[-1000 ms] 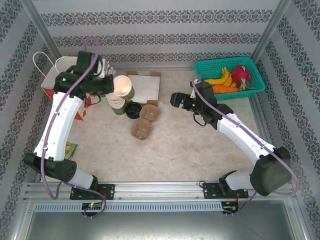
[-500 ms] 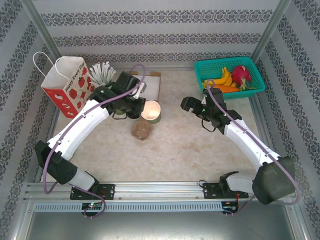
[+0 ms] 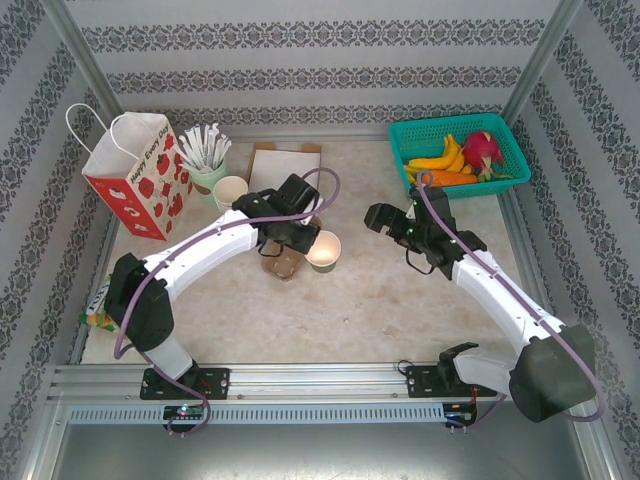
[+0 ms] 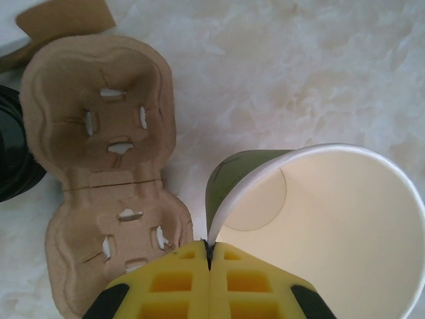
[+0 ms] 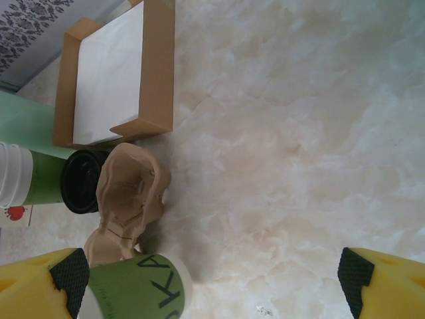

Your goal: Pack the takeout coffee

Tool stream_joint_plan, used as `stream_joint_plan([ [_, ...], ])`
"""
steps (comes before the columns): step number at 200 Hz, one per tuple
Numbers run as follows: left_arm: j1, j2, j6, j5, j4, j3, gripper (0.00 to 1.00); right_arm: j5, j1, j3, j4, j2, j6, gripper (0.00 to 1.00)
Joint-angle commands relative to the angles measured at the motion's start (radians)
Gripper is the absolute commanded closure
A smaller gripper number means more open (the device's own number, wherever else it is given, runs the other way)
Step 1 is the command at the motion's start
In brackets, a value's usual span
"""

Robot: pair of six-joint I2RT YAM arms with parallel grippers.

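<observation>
The takeout coffee cup [image 3: 323, 250] is green paper with a white rim and carries no lid. It hangs tilted, mouth up, just right of the brown pulp cup carrier [image 3: 283, 262]. My left gripper [image 3: 305, 240] is shut on its rim; the yellow fingers [image 4: 210, 246] pinch the cup's wall [image 4: 332, 232]. A round black lid [image 5: 81, 181] lies beside the carrier [image 5: 126, 193]. My right gripper [image 3: 378, 217] hovers open to the right of the cup [image 5: 136, 289], its pads [image 5: 70, 272] far apart and nothing between them.
A red gift bag [image 3: 130, 175] stands at the back left, with a green cup of white sticks [image 3: 205, 160] and stacked cream cups [image 3: 230, 190] beside it. A brown box of white paper [image 3: 285, 170] lies behind the carrier. A teal fruit basket [image 3: 505, 150] sits back right.
My left arm has swung the cup from the back left, near the bag, rightward and forward to beside the carrier. My right gripper has drifted slightly right, still open.
</observation>
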Motion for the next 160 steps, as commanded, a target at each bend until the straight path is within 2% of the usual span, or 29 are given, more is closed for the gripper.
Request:
stream_joint_plan([
  [1,-0.019,0.017,0.037,0.021,0.042,-0.014,1.0,0.002,0.015,-0.008,0.016,0.005,-0.001,0.02],
  [86,-0.03,0.068,0.154,0.108,-0.029,-0.001,0.98,0.005,0.031,0.012,0.009,0.041,-0.013,0.02],
  [160,-0.033,0.039,0.174,0.122,-0.024,-0.025,0.82,0.005,0.037,0.026,0.008,0.066,-0.016,0.02],
])
